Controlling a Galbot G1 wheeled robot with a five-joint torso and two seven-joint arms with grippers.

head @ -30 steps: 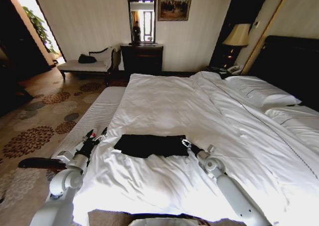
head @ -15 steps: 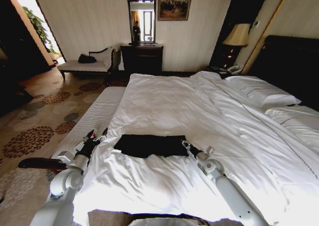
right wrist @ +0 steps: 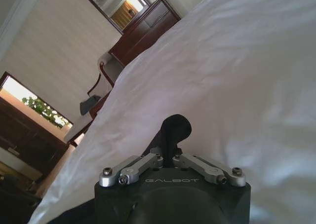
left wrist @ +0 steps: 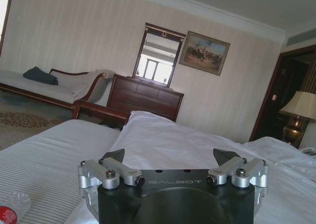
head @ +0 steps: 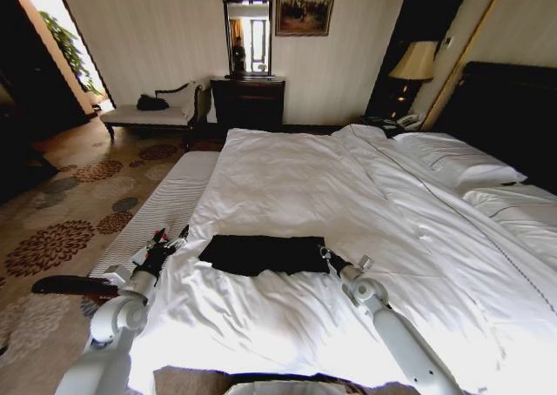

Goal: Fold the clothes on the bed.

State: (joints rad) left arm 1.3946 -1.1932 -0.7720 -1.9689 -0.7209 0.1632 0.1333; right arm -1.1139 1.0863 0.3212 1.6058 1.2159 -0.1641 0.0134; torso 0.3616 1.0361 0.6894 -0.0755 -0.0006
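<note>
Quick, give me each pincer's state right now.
Left pincer: open, holding nothing.
Right pincer: shut, at the black T-shirt's edge; grip on fabric cannot be told.

A: What lies on the bed (head: 365, 212)?

B: A white duvet (head: 287, 186) covers it, with pillows (head: 457, 162) at the head end, far beyond the right hand (head: 325, 254). A black shirt (head: 264, 254) lies flat on the duvet, between the two hands.

A: How near are the hands?

B: The right hand, fingers closed together, is just at the shirt's edge on its side. The left hand (head: 167, 238), fingers spread, is near the bed's side edge, apart from the shirt.

A: Anything beside the bed?

B: A striped bench (head: 165, 205) runs along it, past the left hand, and a small bottle (left wrist: 11, 211) lies on that bench.
</note>
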